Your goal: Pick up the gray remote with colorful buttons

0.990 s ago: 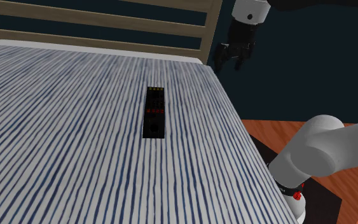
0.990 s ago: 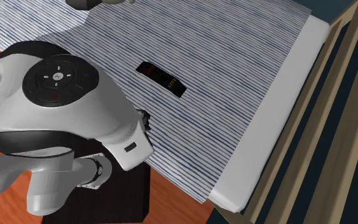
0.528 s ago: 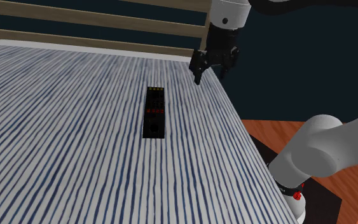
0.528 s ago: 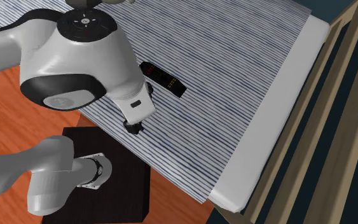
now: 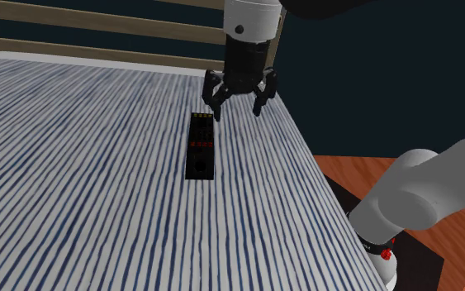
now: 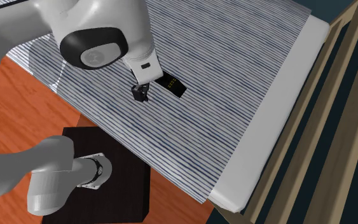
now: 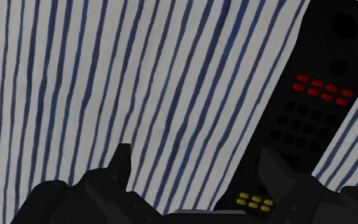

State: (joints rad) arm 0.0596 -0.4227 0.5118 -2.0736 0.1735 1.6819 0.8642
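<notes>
Gripper [image 5: 238, 107]: empty, 2 fingers spread wide, hovering just off the remote's yellow-button end | Remote [image 5: 201, 147]: black body, red and yellow buttons, flat on the striped bedcover [image 5: 82, 165], near its edge | Step: approach; best done by centring both fingers across the narrow width at mid-body, descending straight, then closing.

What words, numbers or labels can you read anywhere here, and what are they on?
None can be read.
The black remote has red buttons and yellow buttons with no legible marks.
A faint mark on the arm's dark joint is too blurred to read.
</notes>
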